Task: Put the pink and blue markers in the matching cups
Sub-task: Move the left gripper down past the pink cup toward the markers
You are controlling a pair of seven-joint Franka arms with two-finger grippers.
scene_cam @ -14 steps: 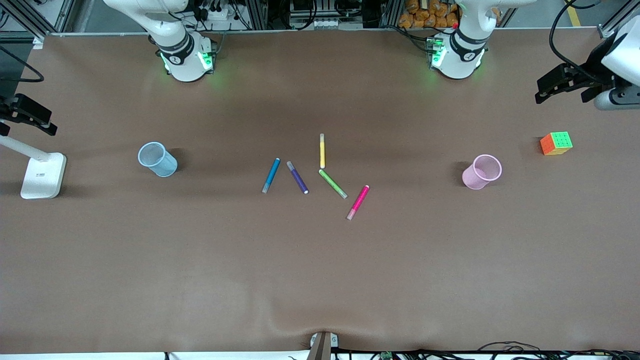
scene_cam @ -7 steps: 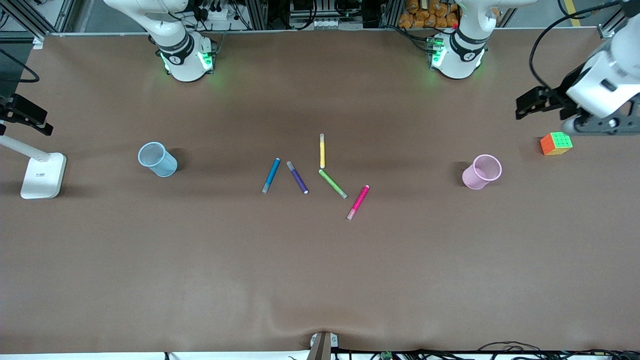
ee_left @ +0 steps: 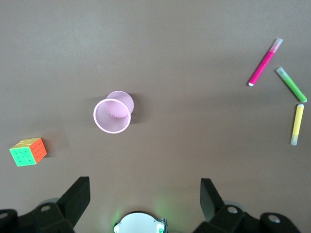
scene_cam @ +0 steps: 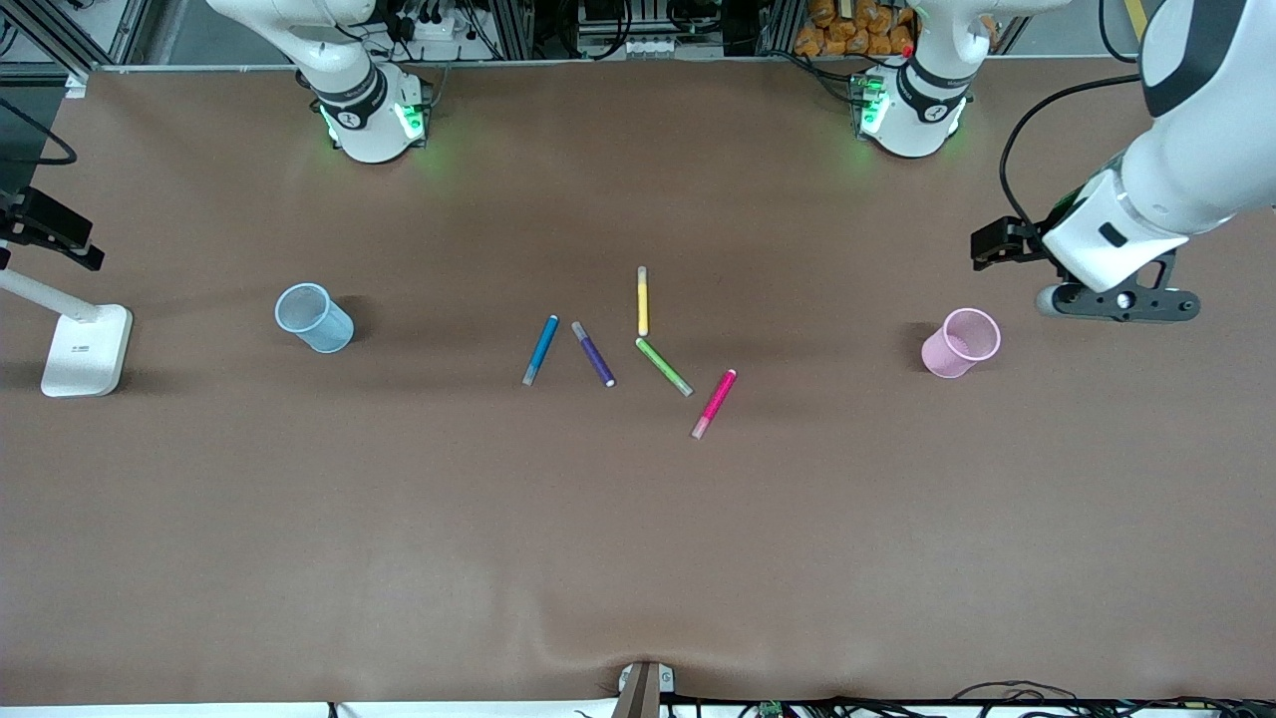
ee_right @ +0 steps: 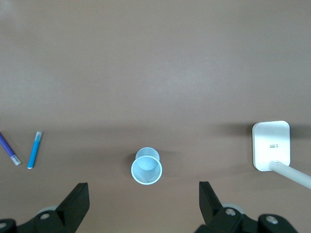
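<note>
Magenta-pink plastic, slim and pale-tipped, the pink felt-tip marker (scene_cam: 714, 403) is seen lying flat near the middle of the brown counter (scene_cam: 638, 558), the nearest of the pens to the front camera. The medium-blue felt-tip marker with a grey tip (scene_cam: 540, 350) is laid flat too, at the end of the pen cluster toward the right arm's end of the counter. Between these two, a darker purple pen (scene_cam: 593, 353), a green pen (scene_cam: 664, 366) and a yellow pen (scene_cam: 643, 300) are spread out, the yellow one farthest from the front camera and almost touching the green one's end.

A pale pink translucent plastic cup (scene_cam: 960, 342) is stood upright toward the left arm's end of the counter, well apart from the pens. A pale blue translucent plastic cup (scene_cam: 313, 317) is stood upright toward the right arm's end, likewise well apart. Both cups are seen without markers in them.

The left tool (ee_left: 145, 199) is held in the air over the counter just beside the pink cup, its fingers (ee_left: 77, 196) spread wide with nothing between them. The right tool (ee_right: 143, 200) is held over the counter's edge near the blue cup, its fingers (ee_right: 77, 199) likewise spread and bare.

A multicoloured puzzle cube (ee_left: 28, 151) is seen beside the pink cup, and a white lamp base (scene_cam: 87, 349) is set near the counter's edge at the right arm's end.
</note>
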